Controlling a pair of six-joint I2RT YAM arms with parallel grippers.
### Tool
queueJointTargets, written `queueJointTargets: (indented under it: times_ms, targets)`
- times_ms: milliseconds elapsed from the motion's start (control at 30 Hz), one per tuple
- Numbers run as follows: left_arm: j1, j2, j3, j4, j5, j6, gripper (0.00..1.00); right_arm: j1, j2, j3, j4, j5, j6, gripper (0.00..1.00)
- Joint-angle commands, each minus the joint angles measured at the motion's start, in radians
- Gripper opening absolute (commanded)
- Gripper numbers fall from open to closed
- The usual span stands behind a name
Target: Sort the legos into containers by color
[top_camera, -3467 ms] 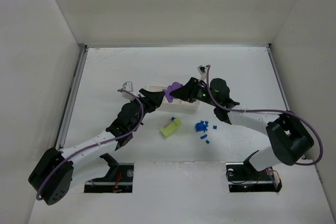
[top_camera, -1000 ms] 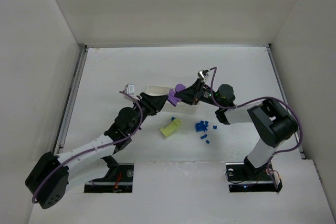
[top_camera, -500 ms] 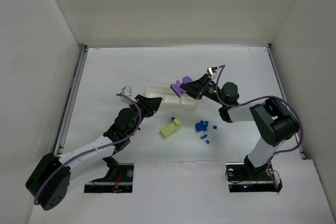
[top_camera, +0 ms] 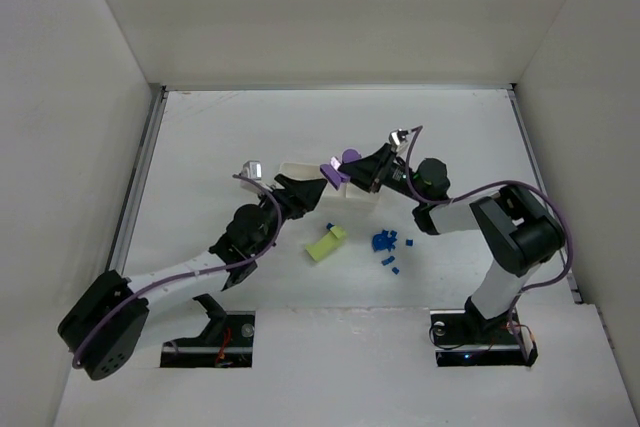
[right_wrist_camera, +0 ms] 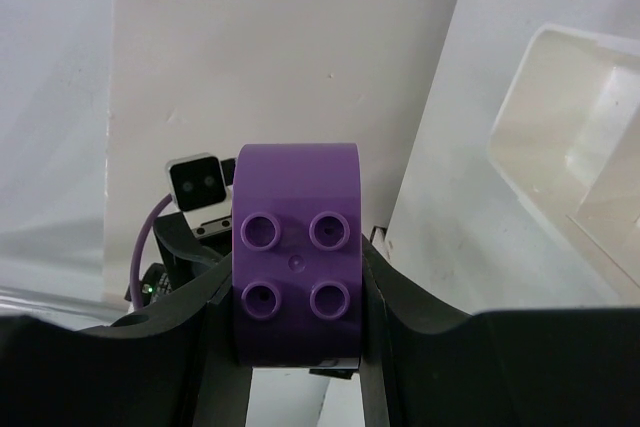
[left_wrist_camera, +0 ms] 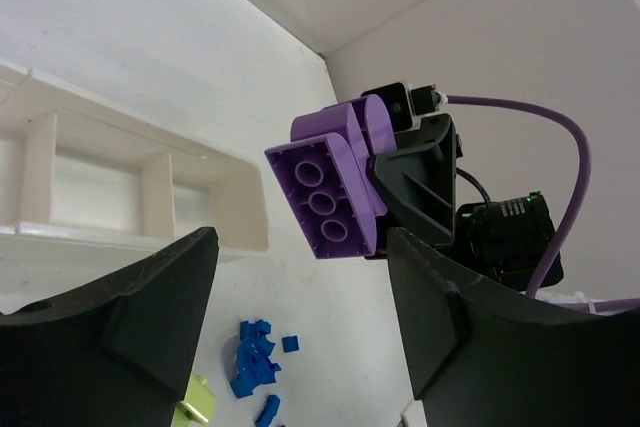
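Left gripper (top_camera: 312, 192), spread, has closed in on the purple brick (right_wrist_camera: 298, 267) pinched by right gripper (top_camera: 352, 173) over the tray (left_wrist_camera: 240, 202); handover likely

The right gripper (top_camera: 350, 171) has moved the purple brick (top_camera: 340, 164) only slightly to the right, still over the tray. The left gripper (top_camera: 312, 190) backed away and now reaches toward the brick again, fingers spread, not touching it.
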Motion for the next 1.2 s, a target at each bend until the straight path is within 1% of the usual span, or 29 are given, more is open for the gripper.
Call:
queueJointTargets:
  times_ms: [0,233,333,433,600,700,800,867,1033,1167]
  targets:
    - [-0.023,0.054,0.065,0.13,0.015,-0.012,0.66,0.03,0.015,0.042,0.074,0.008,-0.013,0.22]
    - [-0.026,0.145,0.088,0.219,0.006,-0.018,0.65,0.076,0.043,0.067,0.074,0.008,-0.01,0.22]
    - [-0.023,0.154,0.088,0.242,-0.002,-0.029,0.53,0.083,0.05,0.07,0.08,0.01,-0.006,0.22]
    - [-0.021,0.14,0.075,0.24,-0.012,-0.035,0.45,0.083,0.04,0.061,0.084,0.011,-0.006,0.22]
    - [-0.012,0.108,0.053,0.22,-0.014,-0.047,0.44,0.072,0.03,0.05,0.084,0.013,-0.01,0.22]
    - [-0.007,0.09,0.05,0.202,-0.012,-0.047,0.39,0.061,0.023,0.042,0.084,0.013,-0.01,0.21]
    - [-0.001,0.07,0.05,0.173,-0.002,-0.047,0.31,0.041,0.011,0.03,0.085,0.014,-0.011,0.21]
    - [-0.001,0.058,0.05,0.153,0.004,-0.047,0.27,0.031,0.001,0.022,0.088,0.014,-0.011,0.21]
    - [0.008,0.047,0.05,0.141,0.023,-0.049,0.19,0.004,-0.013,0.007,0.099,0.014,-0.008,0.21]
    - [0.016,0.039,0.036,0.141,0.03,-0.049,0.17,-0.025,-0.029,-0.01,0.104,0.014,-0.006,0.2]
